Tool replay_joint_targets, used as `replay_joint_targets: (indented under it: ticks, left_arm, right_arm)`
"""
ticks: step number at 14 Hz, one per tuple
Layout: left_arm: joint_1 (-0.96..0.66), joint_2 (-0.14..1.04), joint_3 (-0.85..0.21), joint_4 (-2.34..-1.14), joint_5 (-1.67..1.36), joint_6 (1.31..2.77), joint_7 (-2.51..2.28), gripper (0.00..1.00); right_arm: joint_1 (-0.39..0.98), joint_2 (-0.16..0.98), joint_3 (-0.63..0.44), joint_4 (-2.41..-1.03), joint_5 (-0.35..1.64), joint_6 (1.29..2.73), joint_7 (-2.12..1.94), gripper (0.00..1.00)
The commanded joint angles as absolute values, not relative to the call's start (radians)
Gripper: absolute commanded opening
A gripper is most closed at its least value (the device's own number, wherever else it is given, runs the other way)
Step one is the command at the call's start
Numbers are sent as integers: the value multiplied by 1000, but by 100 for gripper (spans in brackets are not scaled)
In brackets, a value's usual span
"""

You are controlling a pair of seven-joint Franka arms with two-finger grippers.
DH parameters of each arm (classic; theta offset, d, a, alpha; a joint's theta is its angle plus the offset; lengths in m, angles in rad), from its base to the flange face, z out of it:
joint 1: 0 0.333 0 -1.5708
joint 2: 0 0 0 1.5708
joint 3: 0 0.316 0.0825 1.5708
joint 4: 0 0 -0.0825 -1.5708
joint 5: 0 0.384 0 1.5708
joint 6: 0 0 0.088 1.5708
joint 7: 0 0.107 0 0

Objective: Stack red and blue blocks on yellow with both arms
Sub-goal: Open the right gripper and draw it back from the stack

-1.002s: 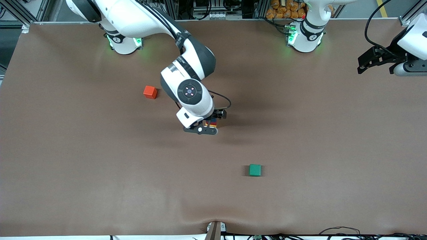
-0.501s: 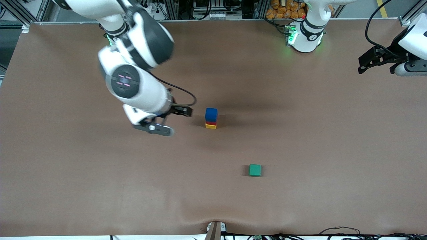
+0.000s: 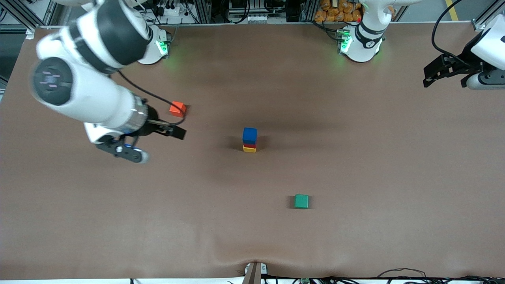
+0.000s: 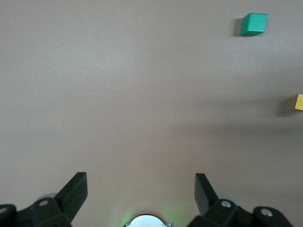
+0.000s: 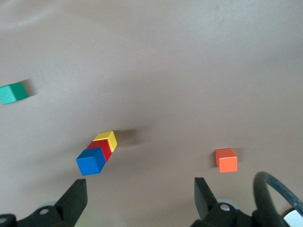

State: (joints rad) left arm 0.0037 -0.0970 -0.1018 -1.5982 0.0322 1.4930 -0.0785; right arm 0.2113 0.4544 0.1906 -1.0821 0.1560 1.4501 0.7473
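A stack of 3 cubes stands near the middle of the brown table surface (image 3: pixel 355 157): the small matte yellow cube (image 3: pixel 249 149) at the base, the deep crimson red cube (image 3: pixel 249 145) on it, the dark blue cube (image 3: pixel 249 135) on top, faces roughly aligned. Nothing touches the stack. A lighter orange-red cube (image 3: pixel 178 109) sits toward the right arm's end, farther from the front camera; a green cube (image 3: pixel 302 201) lies nearer that camera. The right gripper (image 3: pixel 158 138) hovers over bare surface just beside the orange-red cube, jaws wide and empty. The left gripper (image 3: pixel 444 75) waits over the left arm's end edge, jaws wide and empty. No legible writing.
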Motion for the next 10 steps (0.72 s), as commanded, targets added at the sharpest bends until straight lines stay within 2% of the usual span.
replay_joint_targets:
  ticks: [1, 3, 8, 10]
  left_arm:
    - [8, -95, -106, -1580, 28, 1488, -77, 100]
    - [8, -98, -107, -1580, 29, 1480, -78, 100]
    - [8, -100, -106, -1583, 29, 1462, -81, 100]
    - [6, -100, -107, -1583, 34, 1462, -69, 100]
  right_arm:
    - [65, 417, 325, -1101, 152, 1419, 726, 100]
    - [60, 397, 293, -1101, 143, 1390, 646, 100]
    - [64, 329, 108, -1103, 89, 1312, 214, 100]
    - [48, 276, 97, -1124, 60, 1293, 144, 100]
